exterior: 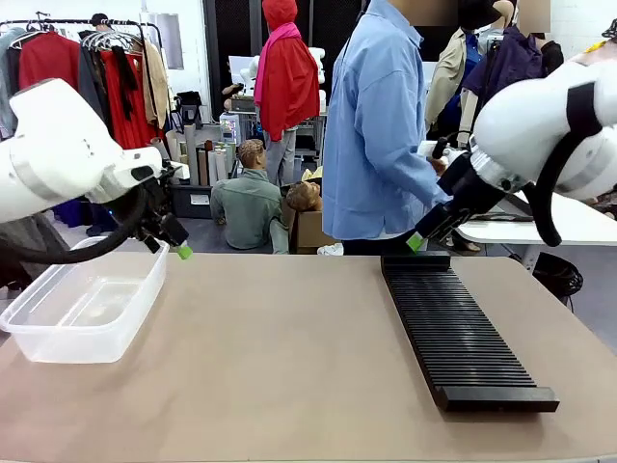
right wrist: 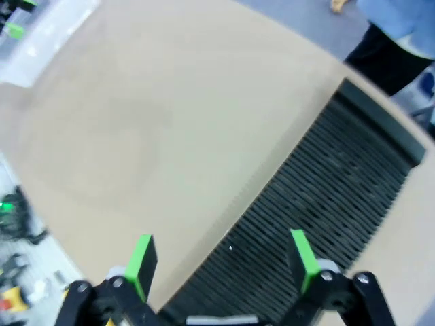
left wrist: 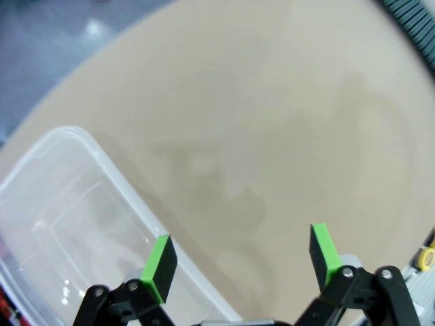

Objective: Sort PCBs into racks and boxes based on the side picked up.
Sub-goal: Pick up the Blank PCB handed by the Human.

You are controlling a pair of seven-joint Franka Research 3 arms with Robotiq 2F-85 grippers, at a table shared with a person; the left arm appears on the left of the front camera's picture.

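The rack (exterior: 461,323) lies lengthwise, pointing toward the front camera.

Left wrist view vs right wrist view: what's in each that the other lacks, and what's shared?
Left wrist, not right wrist: the left gripper, jaws open, at the edge of the clear box, close up. Right wrist, not left wrist: the right gripper, jaws open, over the black rack, plus a person's blue shirt beyond it. Shared: the tan table. A pale blurred shape in the right wrist view's top-left corner may be the box; cannot tell.
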